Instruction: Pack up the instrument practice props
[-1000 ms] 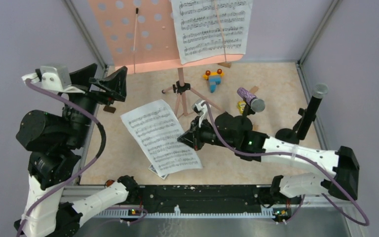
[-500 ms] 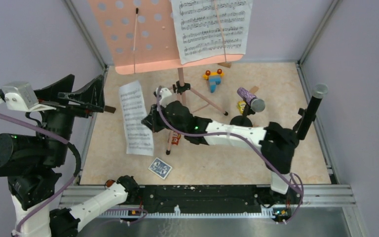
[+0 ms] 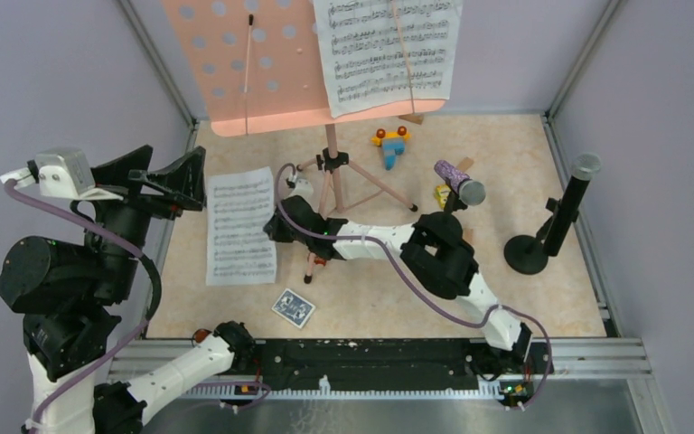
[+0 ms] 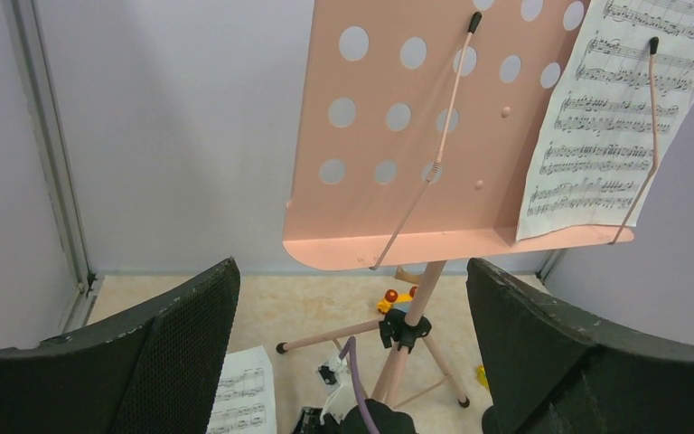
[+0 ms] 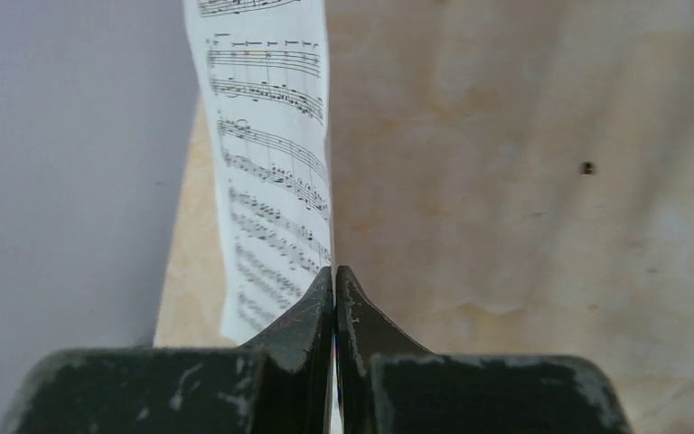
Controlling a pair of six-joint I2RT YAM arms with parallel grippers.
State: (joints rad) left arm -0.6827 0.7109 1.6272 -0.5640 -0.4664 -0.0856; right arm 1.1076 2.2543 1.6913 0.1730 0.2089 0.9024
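Note:
The salmon-pink music rack [image 3: 253, 63] stands on its tripod at the back with a white sheet-music page [image 3: 387, 50] clipped to it. It also shows in the left wrist view [image 4: 416, 136]. My right gripper [image 3: 276, 221] is shut on the right edge of a second page [image 3: 239, 226], low over the floor at the left; the right wrist view shows the jaws [image 5: 335, 276] pinching this page [image 5: 271, 163]. My left gripper [image 3: 167, 176] is open and empty, raised by the left wall. The purple microphone [image 3: 458, 181] and the black microphone [image 3: 578, 194] sit in their holders.
A blue card pack [image 3: 293, 307] lies near the front edge. Colourful toys [image 3: 391, 145] and a yellow block [image 3: 440, 193] lie behind the tripod legs [image 3: 325, 194]. The black microphone holder's round base [image 3: 529, 253] stands at the right. Walls close in the floor on three sides.
My right arm has swung the loose page from the middle of the floor to the left side, uncovering the blue card pack. My left gripper has shifted a little near the left wall.

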